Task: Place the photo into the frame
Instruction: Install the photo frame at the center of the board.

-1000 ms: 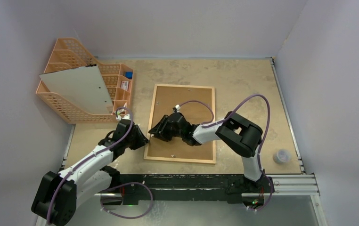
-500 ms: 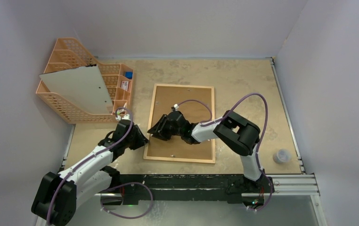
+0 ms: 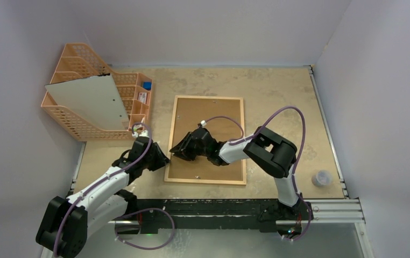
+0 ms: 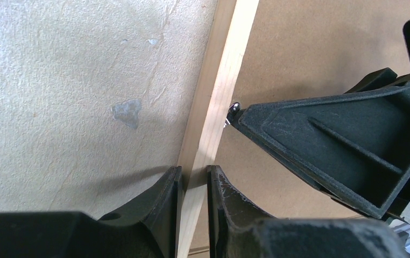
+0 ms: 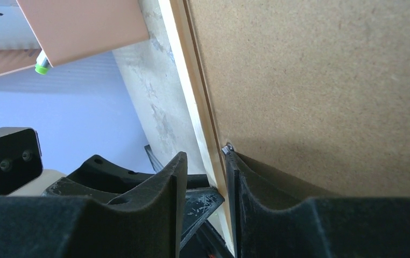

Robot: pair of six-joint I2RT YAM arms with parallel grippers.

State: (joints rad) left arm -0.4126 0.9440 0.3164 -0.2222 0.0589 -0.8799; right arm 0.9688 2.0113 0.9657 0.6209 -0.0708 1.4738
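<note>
Fastening seems in hand: your left gripper [image 4: 193, 185] clamps the left rail of the thin light-wood picture frame [image 3: 208, 98], lying mid-table under its brown hardboard panel [image 3: 221, 110]. Whether the right gripper [image 5: 207, 177] grips cannot be told and the photo is out of sight, so ease the small metal tab [image 5: 227, 147] round gently

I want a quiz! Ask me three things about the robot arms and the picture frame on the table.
1. True or false: the frame lies with its brown back panel facing up.
2. The left jaws straddle: A) the frame's wooden edge, B) a cup, C) a cable?
3. Fill in: the pale grey sheet leans in the ____ organizer.
Key: 1 true; 2 A; 3 orange.
</note>
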